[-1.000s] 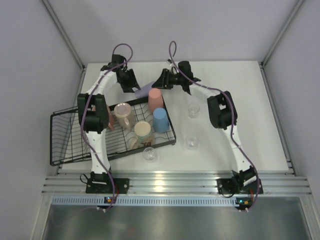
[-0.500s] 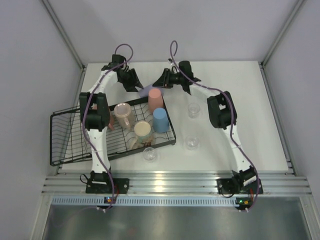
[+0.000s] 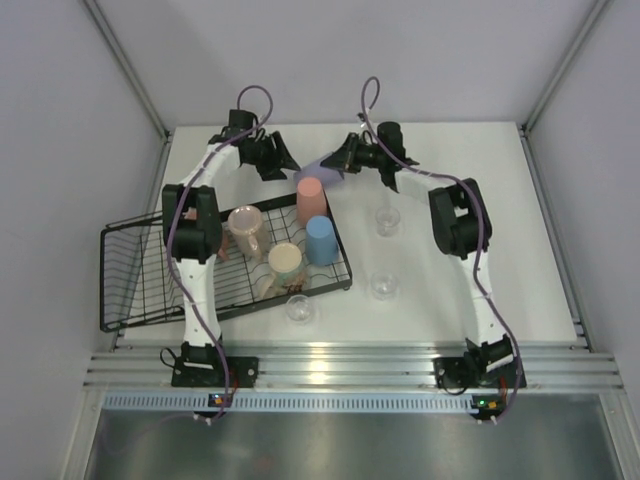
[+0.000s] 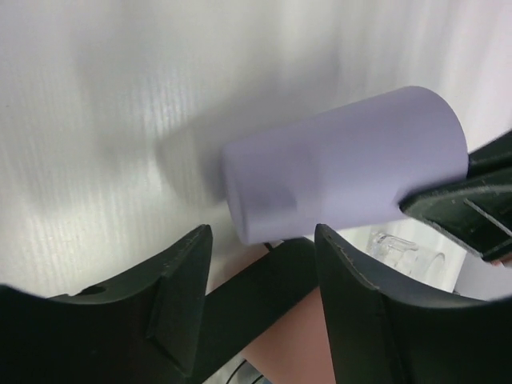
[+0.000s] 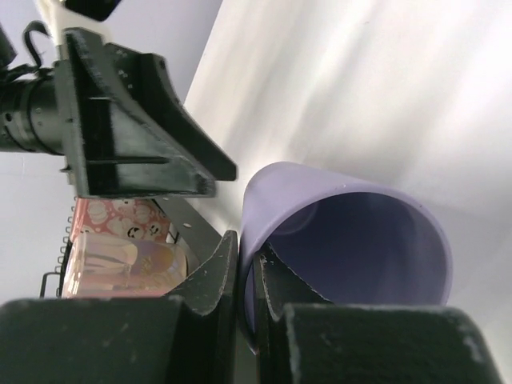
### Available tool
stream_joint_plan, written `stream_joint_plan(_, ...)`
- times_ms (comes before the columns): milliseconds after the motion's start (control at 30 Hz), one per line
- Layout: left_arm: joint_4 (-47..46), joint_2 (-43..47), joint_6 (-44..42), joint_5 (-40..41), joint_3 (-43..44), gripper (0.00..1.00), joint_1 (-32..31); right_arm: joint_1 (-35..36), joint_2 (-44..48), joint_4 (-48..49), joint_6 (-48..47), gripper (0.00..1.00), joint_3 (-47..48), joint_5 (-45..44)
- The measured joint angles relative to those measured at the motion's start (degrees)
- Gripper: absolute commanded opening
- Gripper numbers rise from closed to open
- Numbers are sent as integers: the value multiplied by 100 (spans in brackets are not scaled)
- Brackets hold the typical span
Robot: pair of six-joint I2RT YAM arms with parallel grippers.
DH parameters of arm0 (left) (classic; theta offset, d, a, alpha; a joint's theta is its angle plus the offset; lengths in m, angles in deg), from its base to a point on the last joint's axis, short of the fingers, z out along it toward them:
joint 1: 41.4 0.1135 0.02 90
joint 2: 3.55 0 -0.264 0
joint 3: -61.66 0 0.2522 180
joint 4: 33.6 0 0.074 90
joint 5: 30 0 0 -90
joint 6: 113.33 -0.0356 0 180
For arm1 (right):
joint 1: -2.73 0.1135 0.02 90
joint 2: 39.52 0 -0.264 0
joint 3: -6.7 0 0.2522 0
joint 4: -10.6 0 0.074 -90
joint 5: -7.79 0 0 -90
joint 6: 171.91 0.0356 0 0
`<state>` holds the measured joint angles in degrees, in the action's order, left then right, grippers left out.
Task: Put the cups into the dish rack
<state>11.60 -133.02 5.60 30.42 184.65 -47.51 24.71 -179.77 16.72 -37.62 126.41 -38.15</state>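
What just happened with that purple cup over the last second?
The right gripper closed on the rim of the lavender cup and drew it rightward, followed by the left gripper, whose jaws now stand open and empty. The dish rack, the cups in it and the three clear glasses outside it stayed put.

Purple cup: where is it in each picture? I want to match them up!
Top external: the lavender cup is far from the arm bases, just beyond the dish rack.
Left wrist: centre right, lying sideways past the open left gripper.
Right wrist: lower right, mouth toward the camera.
Shared landmark: the right gripper pinching the cup's wall.
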Motion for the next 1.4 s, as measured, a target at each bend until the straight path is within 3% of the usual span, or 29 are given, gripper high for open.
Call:
stream_joint_plan(267, -160, 706, 247, -267, 140, 71, -26, -723, 435, 994, 682, 0, -907, 229)
stream_joint_plan(300, -192, 848, 264, -308, 155, 78, -17, -813, 533, 1176, 835, 0, -1021, 269)
stream_joint_plan(467, -651, 1864, 516, -887, 92, 91, 20, -1119, 1318, 2382, 1773, 0, -1561, 372)
stream_joint_plan(633, -2157, 3281, 1176, -1639, -1075, 97, 28, -1099, 2319, 4159, 3018, 0, -2050, 385)
stream_joint_plan(767, -3235, 4127, 1810, -2015, -2122, 98, 2, -1021, 2865, 4988, 3864, 0, -2363, 308)
stream_joint_plan(1000, -3893, 4352, 2155, -2094, -2664, 98, -306, -778, 3038, 5276, 4562, 0, -2780, 170)
stream_joint_plan(1400, -3917, 4415, 2153, -1744, -3106, 98, -553, -411, 3224, 5257, 4566, 0, -3060, 37)
